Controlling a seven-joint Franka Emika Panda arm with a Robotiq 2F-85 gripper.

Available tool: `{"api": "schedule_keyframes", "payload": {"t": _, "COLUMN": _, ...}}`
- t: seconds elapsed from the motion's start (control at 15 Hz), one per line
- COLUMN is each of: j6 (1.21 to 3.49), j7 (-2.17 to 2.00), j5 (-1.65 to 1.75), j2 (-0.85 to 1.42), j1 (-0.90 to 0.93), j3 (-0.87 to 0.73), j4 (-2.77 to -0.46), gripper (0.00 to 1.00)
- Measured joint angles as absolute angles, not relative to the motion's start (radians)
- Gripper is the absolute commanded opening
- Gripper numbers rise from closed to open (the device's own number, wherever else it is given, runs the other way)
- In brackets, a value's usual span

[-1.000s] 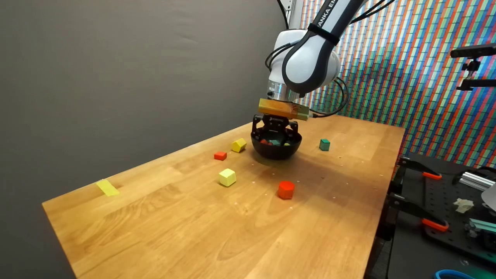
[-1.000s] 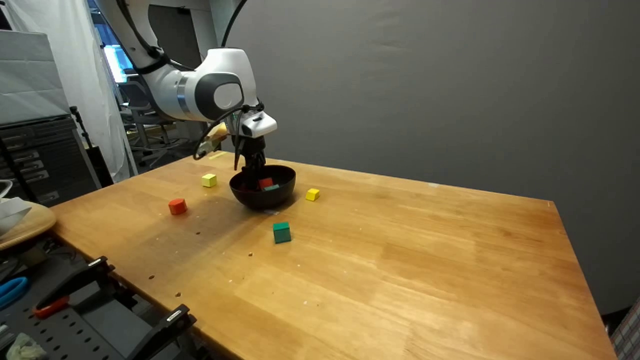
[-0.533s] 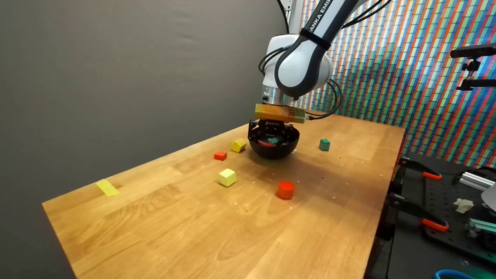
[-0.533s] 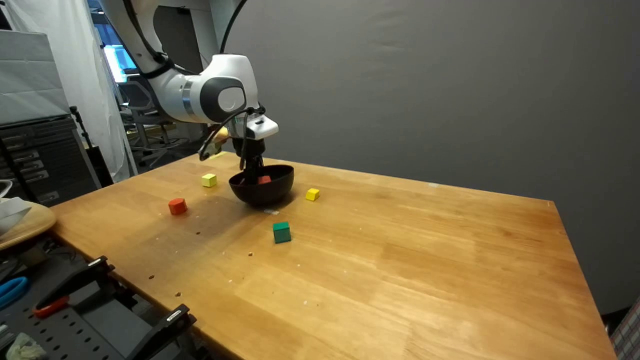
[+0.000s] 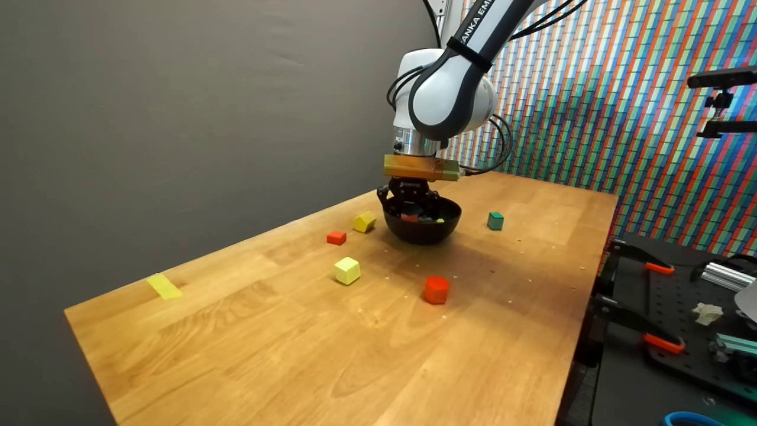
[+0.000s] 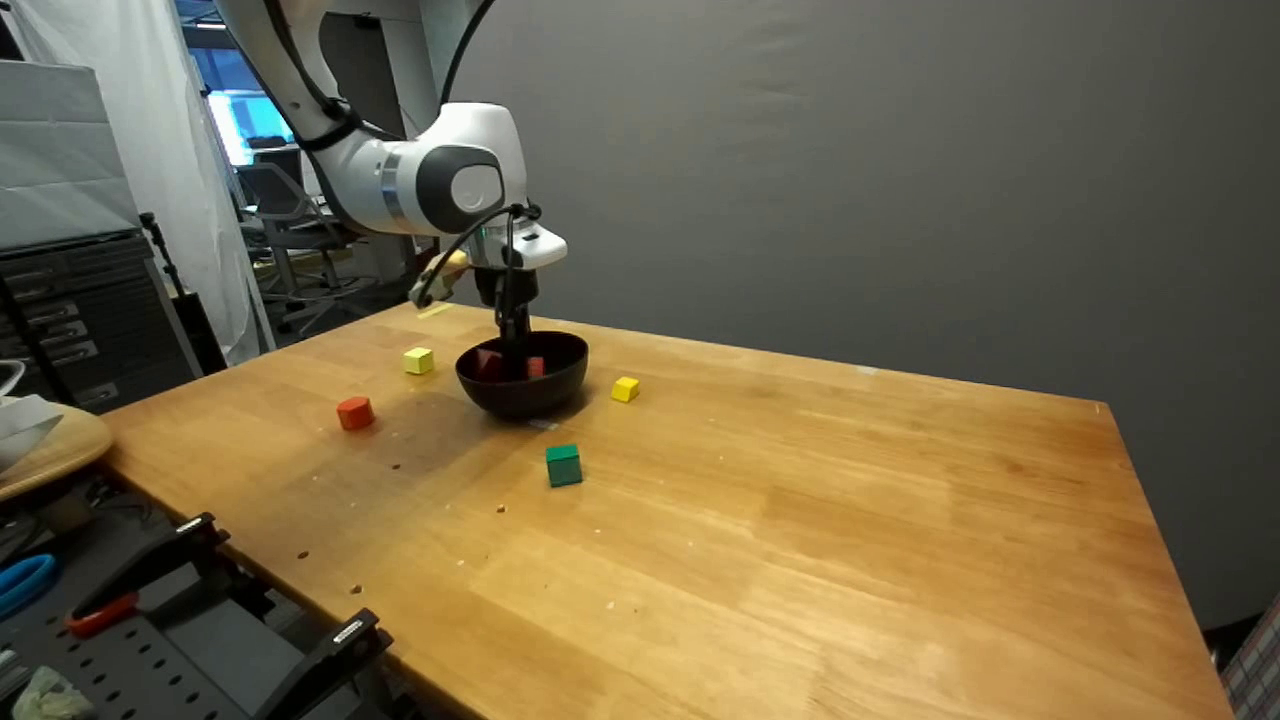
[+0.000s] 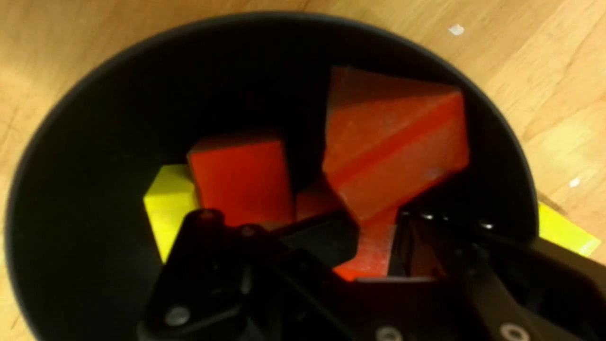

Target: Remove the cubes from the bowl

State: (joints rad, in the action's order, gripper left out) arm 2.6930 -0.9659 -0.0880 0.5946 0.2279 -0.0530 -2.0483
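bowl [image 5: 422, 234]: set upright on the table [image 5: 284, 343], just right of centre in an exterior view; blocks are seen inside, so the task is judged unfinished;
gripper [image 7: 377, 237]: tips placed within the bowl, lower right of the wrist view; set nearly together, with a narrow gap left between the fingers [image 7: 331, 237];
red piece [image 7: 373, 251]: seen in that gap; whether it is pinched or merely lies beneath cannot be told;
big red block [image 7: 395, 142]: tilted, upper right of the wrist view; the red piece is partly overlapped by it;
red cube [image 7: 241, 184]: left of centre in the wrist view, top face mostly uncovered;
yellow piece [image 7: 170, 208]: just beside the red cube, to its left; partly hidden by the gripper;
around the bowl: in an exterior view, a green cube [image 5: 495, 221] is seen to the right, a red hexagon [image 5: 436, 290] below, a pale cube [image 5: 347, 271], red slab [image 5: 336, 238] and yellow block [image 5: 364, 221] to the left;
handling: judged light, stiff and hard to break; smooth faces may slip if only a corner is caught;
hold: best taken low, across two opposite flat faces
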Motion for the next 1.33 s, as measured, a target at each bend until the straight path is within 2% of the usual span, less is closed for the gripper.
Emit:
{"api": "schedule_keyframes", "payload": {"t": 0.4, "j6": 2.694, "j7": -0.968, "j5": -0.089, "j2": 0.586, "j1": 0.2, "j3": -0.085, "j4": -2.052, "gripper": 0.04}}
{"api": "schedule_keyframes", "payload": {"t": 0.53, "j6": 2.694, "j7": -0.969, "j5": -0.089, "j2": 0.572, "j1": 0.199, "j3": -0.108, "j4": -2.054, "gripper": 0.29}}
{"api": "schedule_keyframes", "payload": {"t": 0.8, "j6": 2.662, "j7": -0.983, "j5": -0.024, "j2": 0.515, "j1": 0.224, "j3": -0.164, "j4": -2.064, "gripper": 0.59}}
{"api": "schedule_keyframes", "payload": {"t": 1.13, "j6": 2.502, "j7": -1.025, "j5": 0.141, "j2": 0.447, "j1": 0.284, "j3": -0.193, "j4": -2.059, "gripper": 0.97}}
{"api": "schedule_keyframes", "payload": {"t": 1.2, "j6": 2.477, "j7": -1.025, "j5": 0.152, "j2": 0.443, "j1": 0.286, "j3": -0.183, "j4": -2.057, "gripper": 1.0}}
{"api": "schedule_keyframes", "payload": {"t": 1.33, "j6": 2.449, "j7": -1.023, "j5": 0.153, "j2": 0.444, "j1": 0.284, "j3": -0.158, "j4": -2.056, "gripper": 1.0}}
